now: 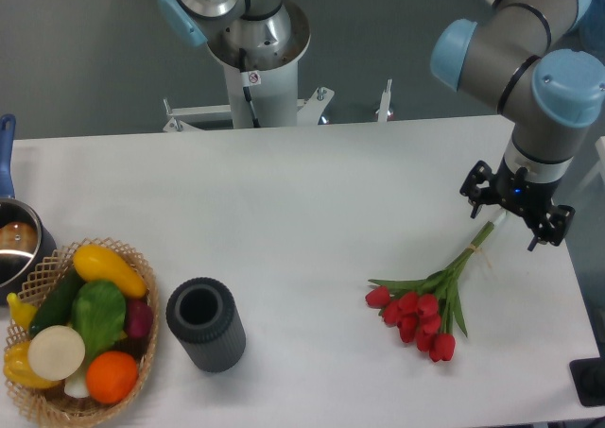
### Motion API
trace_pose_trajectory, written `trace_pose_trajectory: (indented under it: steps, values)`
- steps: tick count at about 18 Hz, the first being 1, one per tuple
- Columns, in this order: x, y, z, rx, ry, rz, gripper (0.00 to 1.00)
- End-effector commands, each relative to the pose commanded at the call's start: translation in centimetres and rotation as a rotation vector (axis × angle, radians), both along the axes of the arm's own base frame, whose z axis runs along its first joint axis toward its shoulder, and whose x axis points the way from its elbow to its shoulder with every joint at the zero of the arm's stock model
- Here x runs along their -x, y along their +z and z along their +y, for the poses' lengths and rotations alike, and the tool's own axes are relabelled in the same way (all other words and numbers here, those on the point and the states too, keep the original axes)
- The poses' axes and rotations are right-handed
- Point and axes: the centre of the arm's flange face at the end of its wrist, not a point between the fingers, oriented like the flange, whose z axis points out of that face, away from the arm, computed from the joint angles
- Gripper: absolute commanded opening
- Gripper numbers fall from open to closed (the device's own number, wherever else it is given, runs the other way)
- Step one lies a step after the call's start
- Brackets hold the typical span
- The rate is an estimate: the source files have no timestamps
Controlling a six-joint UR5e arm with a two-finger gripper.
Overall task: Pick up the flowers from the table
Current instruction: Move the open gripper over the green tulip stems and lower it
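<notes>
**Pincer over stem ends**

My pincer (510, 216) is well above the stem ends of the flowers (427, 307), which lie on the table (312, 211) at its right side, blooms toward the front edge. My wrist hides the fingers; I cannot tell whether they are spread or closed.

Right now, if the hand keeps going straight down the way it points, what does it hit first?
Most likely the stem end of the flowers, which lies right under the hand; the table comes next. Height is hard to judge from this one view.
</notes>
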Motion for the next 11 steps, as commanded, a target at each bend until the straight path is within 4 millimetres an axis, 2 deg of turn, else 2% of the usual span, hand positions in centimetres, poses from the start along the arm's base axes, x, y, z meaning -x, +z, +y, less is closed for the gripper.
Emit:
trace_pose_trajectory:
  steps: [6,10,11]
  values:
    - [-0.2,-0.1,0.2,0.001,-0.002,-0.003,1.00]
    - [-1.1,-1.8,-0.2,0.033,-0.002,-0.010,1.00]
    - [-1.7,-2.1,0.3,0.044,-0.016,-0.003,1.00]
